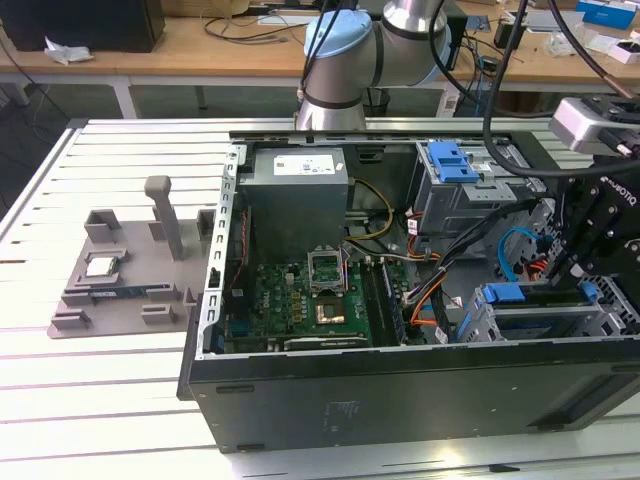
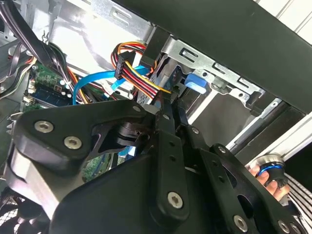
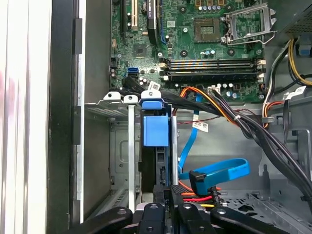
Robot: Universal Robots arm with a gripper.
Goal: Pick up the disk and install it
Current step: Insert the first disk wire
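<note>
In the exterior view the black hand (image 1: 585, 262) hangs over the open computer case (image 1: 400, 400) at the counter's (image 1: 110, 400) right edge, above the blue-framed disk (image 1: 545, 308) seated edge-up in its grey metal bay.

In the first wrist view the fingers (image 3: 170, 197) look pressed onto the disk's (image 3: 157, 146) end; installation seems nearly done.

Even overhead light; glare on the table (image 1: 120, 400) slats near me; my case (image 1: 400, 400) interior shadowed; focus sharp
</note>
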